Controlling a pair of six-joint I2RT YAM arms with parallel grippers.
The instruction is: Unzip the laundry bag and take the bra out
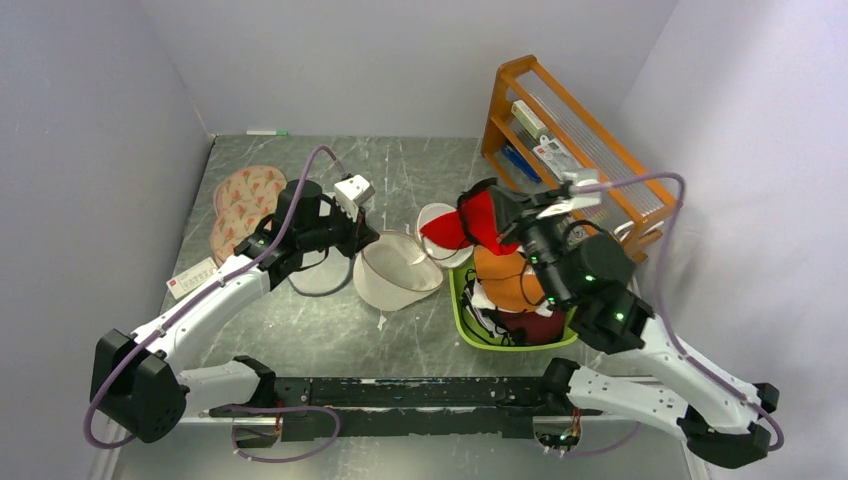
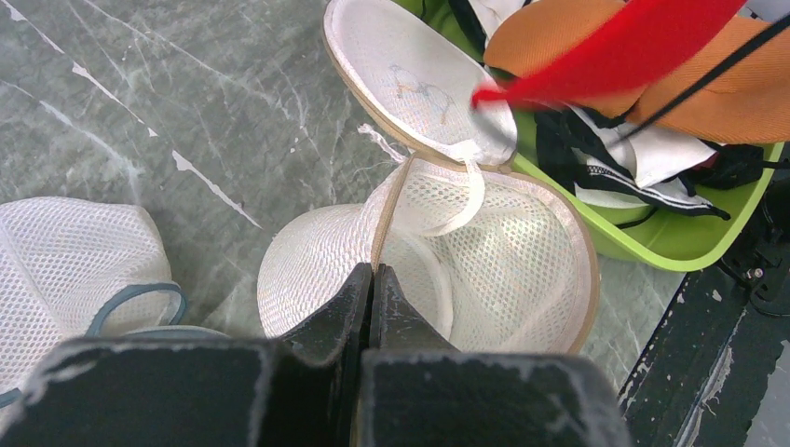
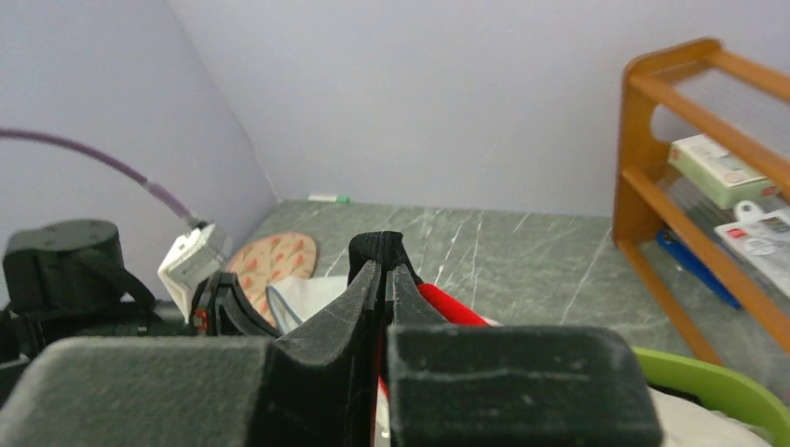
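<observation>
The laundry bag (image 1: 398, 272) lies unzipped, its two cream mesh halves spread apart like a clamshell. In the left wrist view the near half (image 2: 494, 251) faces up, and the far half (image 2: 410, 79) leans against the green basket. My left gripper (image 2: 374, 272) is shut on the bag's tan rim. The red bra hangs in the air above the basket, outside the bag. My right gripper (image 3: 384, 265) is shut on its dark band, and red cloth (image 3: 452, 305) shows just beyond the fingers.
A lime-green basket (image 1: 465, 330) of clothes stands right of the bag. A white mesh bag with a grey ring (image 2: 74, 261) lies left of it, a pink patterned bag (image 1: 240, 200) farther back. A wooden rack (image 1: 560, 130) stands at the back right.
</observation>
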